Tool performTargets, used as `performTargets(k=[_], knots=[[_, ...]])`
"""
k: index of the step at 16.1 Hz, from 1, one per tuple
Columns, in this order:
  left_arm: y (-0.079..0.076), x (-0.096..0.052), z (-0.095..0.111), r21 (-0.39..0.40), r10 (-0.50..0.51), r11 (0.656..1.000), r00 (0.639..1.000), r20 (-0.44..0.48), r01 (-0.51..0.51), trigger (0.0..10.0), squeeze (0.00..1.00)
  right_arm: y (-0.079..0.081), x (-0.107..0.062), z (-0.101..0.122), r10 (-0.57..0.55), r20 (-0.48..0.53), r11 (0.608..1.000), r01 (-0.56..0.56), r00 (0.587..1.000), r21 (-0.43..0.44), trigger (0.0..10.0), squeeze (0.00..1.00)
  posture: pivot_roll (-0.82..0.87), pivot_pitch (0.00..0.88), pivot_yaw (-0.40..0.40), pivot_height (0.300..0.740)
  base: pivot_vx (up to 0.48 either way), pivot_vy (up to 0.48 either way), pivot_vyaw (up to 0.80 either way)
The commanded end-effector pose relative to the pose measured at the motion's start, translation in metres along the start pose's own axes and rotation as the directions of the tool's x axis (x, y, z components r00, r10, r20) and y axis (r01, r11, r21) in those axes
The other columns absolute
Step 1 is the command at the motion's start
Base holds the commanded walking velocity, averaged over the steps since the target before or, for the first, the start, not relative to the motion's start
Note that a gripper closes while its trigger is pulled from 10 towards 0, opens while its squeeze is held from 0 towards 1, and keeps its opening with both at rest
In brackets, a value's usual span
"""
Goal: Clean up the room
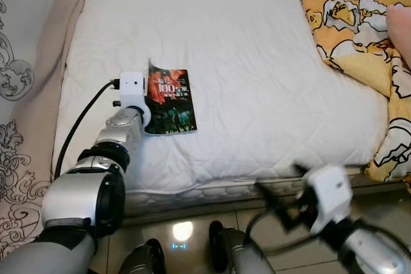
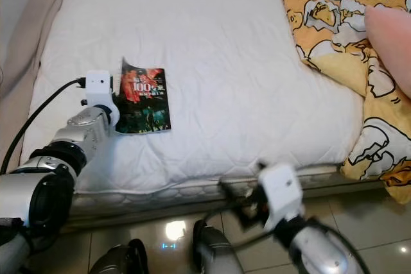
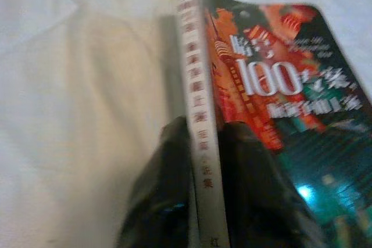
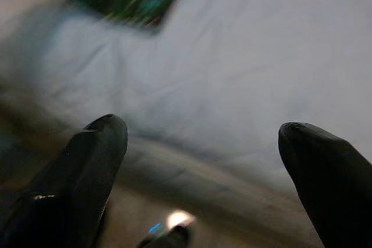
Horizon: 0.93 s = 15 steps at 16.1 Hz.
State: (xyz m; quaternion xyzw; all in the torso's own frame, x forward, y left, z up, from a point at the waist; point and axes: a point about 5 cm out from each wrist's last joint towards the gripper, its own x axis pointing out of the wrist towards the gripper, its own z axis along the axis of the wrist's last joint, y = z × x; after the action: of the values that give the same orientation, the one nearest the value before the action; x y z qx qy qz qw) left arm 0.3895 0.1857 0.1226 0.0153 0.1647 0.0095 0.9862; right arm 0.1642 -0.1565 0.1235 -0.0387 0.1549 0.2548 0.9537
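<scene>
Our left gripper [image 3: 200,143] pinches the spine edge of the book [image 1: 170,102], which lies near the left, near edge of the white mattress [image 1: 257,62]. Our right gripper [image 4: 203,155] hangs spread wide over the floor [image 2: 359,203] beside the bed's near edge.

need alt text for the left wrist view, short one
The left hand clamps its two black fingers on the white spine edge of a book, one finger on each side. The book's dark red and teal cover bears a large "100", and it lies on a white quilted mattress.
</scene>
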Motion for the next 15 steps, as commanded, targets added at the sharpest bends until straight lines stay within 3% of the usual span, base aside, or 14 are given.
performTargets(k=[1,3,8,10,13,15], knots=[[0.003,0.000,0.001,0.039,0.021,0.999,1.000,-0.008,-0.021,10.0,0.96,0.006,-0.003,0.001,0.055,-0.012,0.998,-0.055,0.998,0.029,10.0,0.00,-0.48,0.277,-0.091,0.740,0.000,0.000,0.00],[0.006,0.000,0.005,0.063,0.035,0.997,0.999,0.005,-0.035,10.0,1.00,0.003,-0.002,0.001,0.045,-0.013,0.999,-0.045,0.999,0.017,10.0,0.00,-0.48,0.279,-0.091,0.740,0.000,0.000,0.00],[0.010,0.001,0.031,0.270,0.011,0.962,0.997,0.081,-0.032,10.0,1.00,0.003,-0.004,0.002,0.040,-0.029,0.999,-0.039,0.999,0.027,10.0,0.00,-0.47,0.284,-0.090,0.740,0.000,0.000,0.00],[0.012,0.001,0.032,0.255,0.014,0.966,0.997,0.078,-0.034,10.0,1.00,0.003,-0.003,0.001,0.046,-0.036,0.998,-0.045,0.998,0.032,10.0,0.00,-0.47,0.280,-0.086,0.740,0.000,0.000,0.00],[0.007,0.001,0.016,0.129,-0.003,0.992,0.999,0.033,-0.001,10.0,1.00,0.002,0.004,-0.001,0.060,-0.035,0.998,-0.059,0.998,0.031,10.0,0.00,-0.43,0.260,-0.082,0.740,0.000,0.000,0.00],[0.003,0.000,0.014,0.079,-0.042,0.996,0.998,0.051,0.037,10.0,1.00,-0.001,0.016,0.002,0.057,-0.006,0.998,-0.056,0.998,0.026,10.0,0.00,-0.40,0.212,-0.062,0.740,0.000,0.000,0.00]])
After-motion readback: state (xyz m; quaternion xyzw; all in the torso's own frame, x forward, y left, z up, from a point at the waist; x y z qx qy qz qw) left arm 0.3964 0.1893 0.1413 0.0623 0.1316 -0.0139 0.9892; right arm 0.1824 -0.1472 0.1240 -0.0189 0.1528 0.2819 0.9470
